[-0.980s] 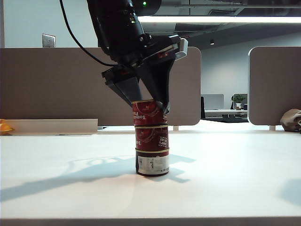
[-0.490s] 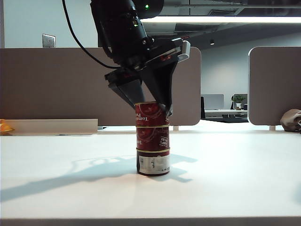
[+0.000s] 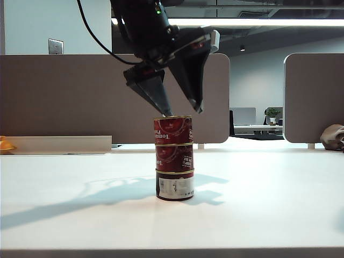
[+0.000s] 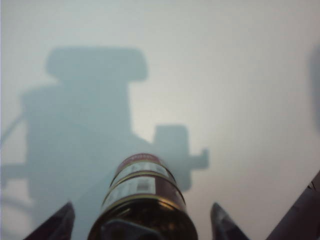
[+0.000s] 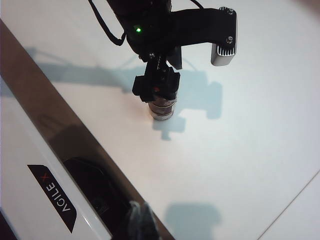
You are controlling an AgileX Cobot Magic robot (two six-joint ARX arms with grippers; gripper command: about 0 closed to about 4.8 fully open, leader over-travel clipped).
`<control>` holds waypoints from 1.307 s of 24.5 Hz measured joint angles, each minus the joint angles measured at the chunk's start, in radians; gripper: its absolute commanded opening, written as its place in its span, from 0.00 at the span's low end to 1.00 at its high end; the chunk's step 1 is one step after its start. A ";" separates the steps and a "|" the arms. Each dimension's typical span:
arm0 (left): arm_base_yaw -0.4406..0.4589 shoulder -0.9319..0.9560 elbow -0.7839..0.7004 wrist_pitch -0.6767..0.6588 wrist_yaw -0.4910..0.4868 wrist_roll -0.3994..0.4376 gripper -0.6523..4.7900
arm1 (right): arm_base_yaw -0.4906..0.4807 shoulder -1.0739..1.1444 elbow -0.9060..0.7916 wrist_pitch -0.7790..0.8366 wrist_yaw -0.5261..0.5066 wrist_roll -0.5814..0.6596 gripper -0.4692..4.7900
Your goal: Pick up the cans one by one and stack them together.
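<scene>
From the outside camera I see the three cans [image 3: 173, 157] stacked in one column mid-table [image 3: 269, 204], my left gripper [image 3: 183, 112] just above the top one, jaws apart and clear of it. I judge the release done; next I'd lift straight up without brushing the stack.

My left wrist camera looks down the column between spread fingertips [image 4: 60, 222].

My right wrist camera shows the stack from high up; the right gripper itself is partly in view, closed.

Ceiling strip light glares; left wrist view hazy, shadowed
</scene>
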 measured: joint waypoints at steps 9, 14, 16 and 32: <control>0.000 -0.026 0.116 -0.124 0.000 -0.005 0.11 | 0.000 -0.002 0.000 0.002 0.002 0.000 0.09; 0.000 -0.103 0.130 -0.086 0.000 -0.023 0.11 | 0.000 -0.040 -0.001 0.051 0.028 0.000 0.09; 0.000 -0.147 0.130 -0.055 0.000 -0.042 0.11 | 0.000 -0.064 -0.001 0.088 0.028 0.000 0.09; -0.183 -0.542 -0.147 0.209 -0.226 -0.126 0.11 | 0.001 -0.480 -0.412 0.541 0.045 0.001 0.09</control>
